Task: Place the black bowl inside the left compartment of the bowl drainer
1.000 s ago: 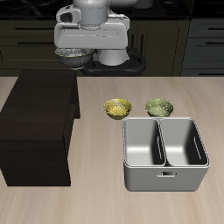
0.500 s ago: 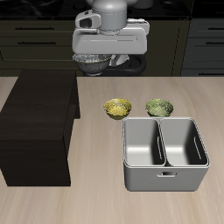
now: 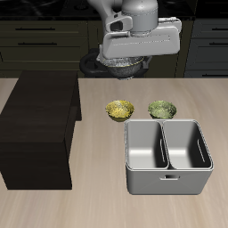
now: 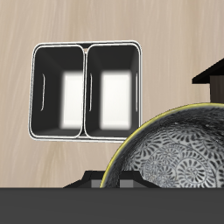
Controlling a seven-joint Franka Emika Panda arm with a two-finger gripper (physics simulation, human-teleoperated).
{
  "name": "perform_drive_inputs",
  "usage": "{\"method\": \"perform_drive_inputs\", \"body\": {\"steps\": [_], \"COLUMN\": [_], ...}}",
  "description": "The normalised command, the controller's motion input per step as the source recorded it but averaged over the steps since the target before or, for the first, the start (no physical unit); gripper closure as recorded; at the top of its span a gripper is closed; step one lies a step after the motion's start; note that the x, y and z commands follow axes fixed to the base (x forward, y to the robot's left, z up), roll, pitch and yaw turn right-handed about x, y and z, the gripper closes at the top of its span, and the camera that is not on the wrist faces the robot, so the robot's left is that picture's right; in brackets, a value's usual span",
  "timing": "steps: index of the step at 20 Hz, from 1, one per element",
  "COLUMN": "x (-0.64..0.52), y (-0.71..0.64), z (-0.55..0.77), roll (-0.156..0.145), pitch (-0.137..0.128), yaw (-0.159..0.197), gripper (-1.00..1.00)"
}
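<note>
Carrying: I had the gripper pinching the black bowl by its rim, aloft over the table's back edge.
Target bearing: the bowl drainer lay toward the table's front from the bowl, well apart and lower.
Drainer axis: both wells sat side by side; centre wall ran front to back.
Bystanders: two yellow-green bowls stood between; I judged carry height cleared them.
Dark cabinet: off-path.

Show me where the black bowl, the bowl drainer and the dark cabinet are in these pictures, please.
black bowl point(image 4: 171, 149): wrist view, on its patterned inside.
bowl drainer point(image 3: 169, 183): exterior view, on its front wall near the handle slot.
dark cabinet point(image 3: 40, 116): exterior view, on its flat top.
</note>
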Motion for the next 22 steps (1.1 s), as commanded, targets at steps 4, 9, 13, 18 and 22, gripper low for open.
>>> {"method": "perform_drive_inputs", "body": {"steps": [4, 9, 13, 18, 22], "x": [0.09, 0.07, 0.12, 0.28, 0.21], "y": [0.68, 0.43, 0.51, 0.45, 0.15], "z": [-0.1, -0.03, -0.02, -0.01, 0.0], "roll": [0.083, 0.057, 0.054, 0.009, -0.028], "pitch": [0.019, -0.005, -0.007, -0.009, -0.002], "yaw": [0.012, 0.005, 0.005, -0.009, -0.044], "gripper": [1.0, 1.0, 1.0, 1.0, 1.0]}}
